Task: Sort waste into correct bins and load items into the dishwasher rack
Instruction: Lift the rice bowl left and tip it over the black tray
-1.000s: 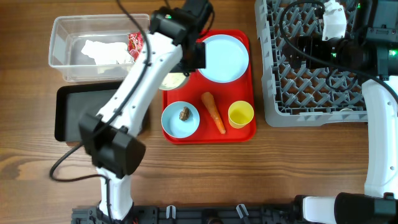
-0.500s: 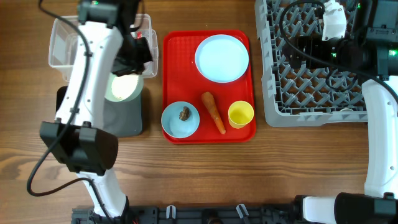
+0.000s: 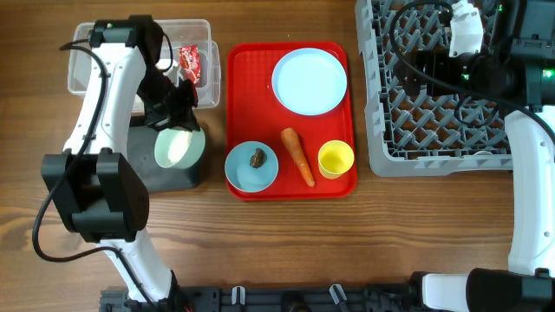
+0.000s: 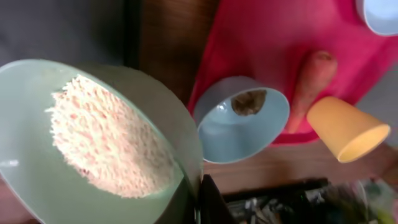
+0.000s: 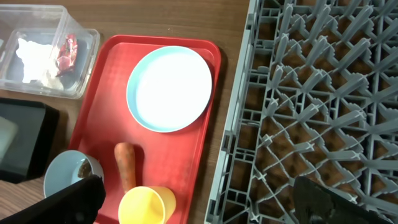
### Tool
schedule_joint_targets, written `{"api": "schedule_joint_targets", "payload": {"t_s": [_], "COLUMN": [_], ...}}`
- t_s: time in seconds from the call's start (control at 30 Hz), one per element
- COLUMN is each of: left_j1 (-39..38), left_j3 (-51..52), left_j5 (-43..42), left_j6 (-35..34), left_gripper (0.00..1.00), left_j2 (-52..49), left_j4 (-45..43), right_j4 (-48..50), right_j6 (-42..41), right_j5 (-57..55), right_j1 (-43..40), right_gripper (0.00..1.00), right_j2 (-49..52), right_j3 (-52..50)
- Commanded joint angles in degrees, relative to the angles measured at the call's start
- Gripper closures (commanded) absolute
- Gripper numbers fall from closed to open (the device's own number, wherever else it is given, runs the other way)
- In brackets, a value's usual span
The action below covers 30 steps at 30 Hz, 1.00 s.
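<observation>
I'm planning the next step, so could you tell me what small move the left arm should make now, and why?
Probably tip the green bowl further: the left pincer holds it tilted over the black tray, and the rice has not slid out.

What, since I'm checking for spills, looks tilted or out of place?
The pale green bowl, clamped by the left gripper, hangs steeply tilted over the black tray, rice clinging inside.

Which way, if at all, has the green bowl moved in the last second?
Yes. The green bowl went left, off the red tray's edge, and is now above the black tray.
</observation>
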State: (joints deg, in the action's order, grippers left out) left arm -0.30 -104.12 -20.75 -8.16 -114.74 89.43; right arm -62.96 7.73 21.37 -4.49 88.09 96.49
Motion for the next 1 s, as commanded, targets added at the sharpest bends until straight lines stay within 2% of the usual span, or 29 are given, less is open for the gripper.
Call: {"api": "schedule_joint_targets", "payload": {"t_s": [0.0, 0.2, 0.33, 0.53, 0.7, 0.8, 0.97], "left_j1": [3.0, 8.4, 13.1, 19.1, 20.7, 20.8, 21.8], "left_j3": [1.7, 1.8, 1.8, 1.8, 1.8, 2.4, 8.0], "left_j5": [-8.8, -12.3, -14.1, -24.5, -24.9, -27.8, -29.6], "left_j6": [6.7, 13.0, 14.7, 21.5, 22.0, 24.5, 27.5], "left_gripper": [0.96, 0.96, 0.96, 0.96, 0.96, 0.96, 0.96], "left_j2": [1.2, 1.2, 1.2, 1.2, 1.2, 1.2, 1.2], "left_j4": [0.1, 2.8, 2.3, 2.4, 2.9, 3.1, 2.1], "right_j4": [-0.2, -0.2, 0.2, 0.3, 0.2, 0.3, 0.7], "right_j6": [-0.2, -0.2, -0.2, -0.2, -0.2, -0.2, -0.2], "right_j5": [-0.4, -0.4, -0.4, -0.4, -0.4, -0.4, -0.4], "right_j1": [-0.1, -0.1, -0.1, -0.1, -0.1, -0.1, -0.1], "right_gripper": [0.0, 0.0, 0.0, 0.0, 0.0, 0.0, 0.0], "right_j2": [0.9, 0.9, 0.9, 0.9, 0.9, 0.9, 0.9], "right_j3": [0.5, 0.5, 0.5, 0.5, 0.5, 0.5, 0.5]}}
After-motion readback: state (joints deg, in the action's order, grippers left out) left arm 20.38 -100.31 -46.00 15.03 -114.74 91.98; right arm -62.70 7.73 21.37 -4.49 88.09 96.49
